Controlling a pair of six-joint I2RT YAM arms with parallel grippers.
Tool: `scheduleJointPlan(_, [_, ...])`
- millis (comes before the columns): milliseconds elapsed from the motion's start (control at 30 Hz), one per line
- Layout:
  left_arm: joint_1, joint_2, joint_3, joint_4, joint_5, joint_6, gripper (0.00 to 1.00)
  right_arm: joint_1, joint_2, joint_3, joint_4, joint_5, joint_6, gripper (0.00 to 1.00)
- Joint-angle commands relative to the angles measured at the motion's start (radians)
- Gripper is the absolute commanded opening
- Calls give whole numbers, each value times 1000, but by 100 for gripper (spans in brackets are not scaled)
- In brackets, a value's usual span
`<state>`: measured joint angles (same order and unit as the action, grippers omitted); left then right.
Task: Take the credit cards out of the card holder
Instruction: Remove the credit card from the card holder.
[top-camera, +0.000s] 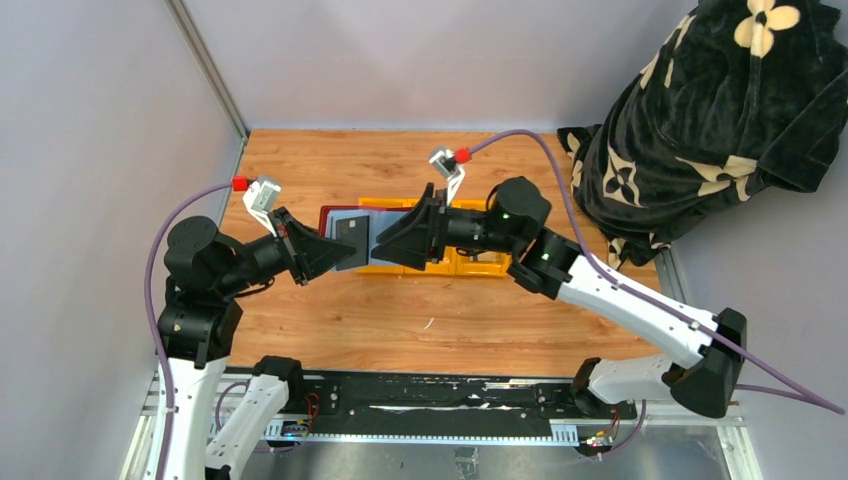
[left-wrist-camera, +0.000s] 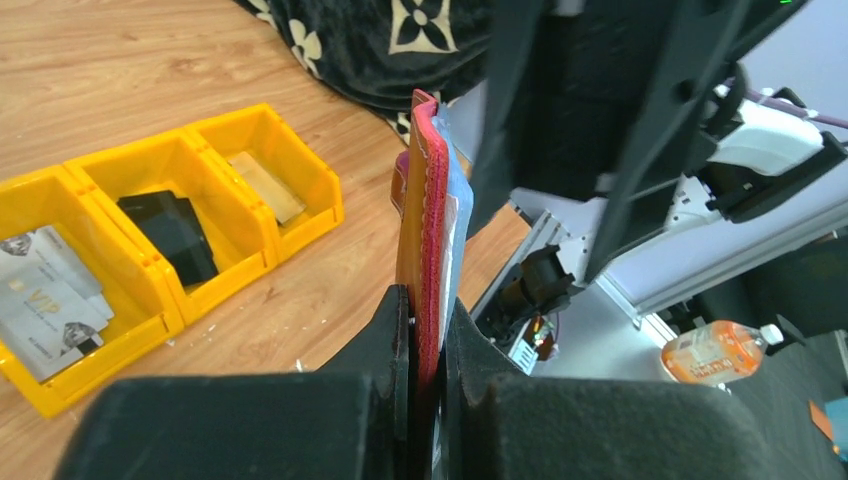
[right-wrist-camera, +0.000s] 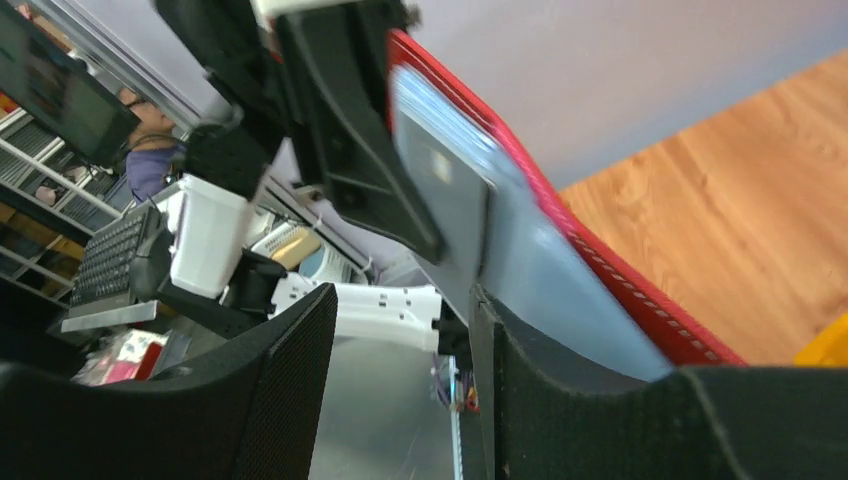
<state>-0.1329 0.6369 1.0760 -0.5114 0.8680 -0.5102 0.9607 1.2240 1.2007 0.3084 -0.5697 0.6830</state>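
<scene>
My left gripper (top-camera: 330, 252) is shut on the maroon card holder (top-camera: 345, 235) and holds it open above the table, sleeves facing the camera. A dark rectangle, apparently a card (top-camera: 353, 232), sits in its grey sleeve. In the left wrist view the card holder (left-wrist-camera: 432, 200) stands edge-on, pinched between the fingers of the left gripper (left-wrist-camera: 428, 320). My right gripper (top-camera: 380, 247) is open at the holder's right edge. In the right wrist view the right gripper (right-wrist-camera: 400, 380) has the edge of the grey sleeve of the card holder (right-wrist-camera: 560, 250) between its fingers, but does not grip it. Credit cards of three kinds lie in the tray: silvery-grey (left-wrist-camera: 45, 290), black (left-wrist-camera: 170, 235), tan (left-wrist-camera: 265, 185).
A yellow three-compartment tray (top-camera: 475, 268) sits on the wooden table behind the grippers, also seen in the left wrist view as the yellow tray (left-wrist-camera: 300, 160). A black flowered cloth bundle (top-camera: 700, 120) fills the back right corner. Grey walls close the left and back sides.
</scene>
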Motion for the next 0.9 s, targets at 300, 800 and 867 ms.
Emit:
scheduleJointPlan(300, [3, 20, 35, 105, 162, -141, 1, 12, 31, -18, -19, -82, 18, 55])
scheduleJointPlan(800, [3, 0, -4, 139, 165, -196, 29, 13, 104, 18, 42, -57, 77, 35])
scheduleJointPlan(867, [3, 0, -8, 143, 167, -198, 30, 12, 104, 14, 53, -47, 86, 32])
